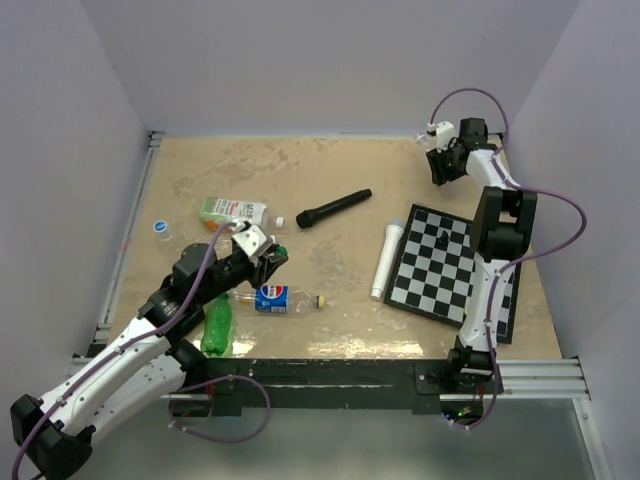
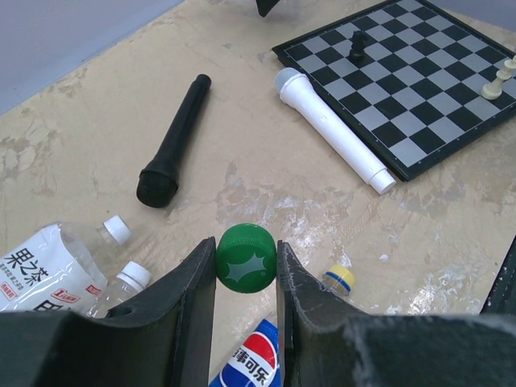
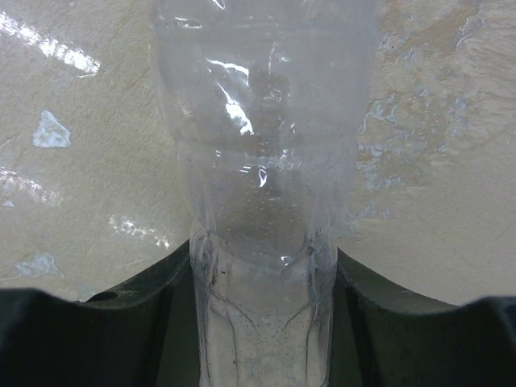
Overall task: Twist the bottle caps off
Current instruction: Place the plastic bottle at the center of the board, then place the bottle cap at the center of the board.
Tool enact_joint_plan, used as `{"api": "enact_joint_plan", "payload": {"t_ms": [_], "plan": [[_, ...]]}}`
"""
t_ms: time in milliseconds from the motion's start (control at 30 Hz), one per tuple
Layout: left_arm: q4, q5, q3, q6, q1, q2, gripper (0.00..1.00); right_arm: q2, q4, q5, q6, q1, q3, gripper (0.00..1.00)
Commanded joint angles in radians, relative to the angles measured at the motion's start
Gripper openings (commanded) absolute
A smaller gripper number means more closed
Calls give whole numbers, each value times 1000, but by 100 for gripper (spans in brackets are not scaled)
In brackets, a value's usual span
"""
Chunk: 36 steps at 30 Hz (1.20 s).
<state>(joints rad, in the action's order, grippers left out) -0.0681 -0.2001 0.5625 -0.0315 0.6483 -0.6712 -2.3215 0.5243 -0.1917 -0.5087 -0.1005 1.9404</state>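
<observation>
The green cap is clamped between the fingers of the left gripper, held over the Pepsi-labelled bottle lying on the tabletop (a yellow cap at its neck). The right gripper, at the far right corner, is clenched around a clear bottle.

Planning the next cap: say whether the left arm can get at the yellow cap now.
Likely not yet: the left gripper holds the green cap; the yellow cap lies close, with nothing between.
</observation>
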Motion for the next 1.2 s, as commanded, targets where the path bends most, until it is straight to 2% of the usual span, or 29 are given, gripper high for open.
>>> {"api": "enact_joint_plan", "payload": {"t_ms": [0, 167, 367, 600, 1167], "plan": [[51, 7, -4, -19, -3, 4, 0, 1, 8, 3, 4, -2, 12, 41], [87, 2, -6, -19, -3, -4, 0, 28, -15, -17, -4, -11, -34, 58], [87, 4, -6, -21, -3, -5, 0, 74, -40, -41, -10, -18, -72, 67], [87, 2, -6, -22, -4, -7, 0, 158, -72, -91, -17, -18, -120, 70], [85, -10, -6, -22, -4, -8, 0, 186, -55, -160, -54, -18, -138, 71]]}}
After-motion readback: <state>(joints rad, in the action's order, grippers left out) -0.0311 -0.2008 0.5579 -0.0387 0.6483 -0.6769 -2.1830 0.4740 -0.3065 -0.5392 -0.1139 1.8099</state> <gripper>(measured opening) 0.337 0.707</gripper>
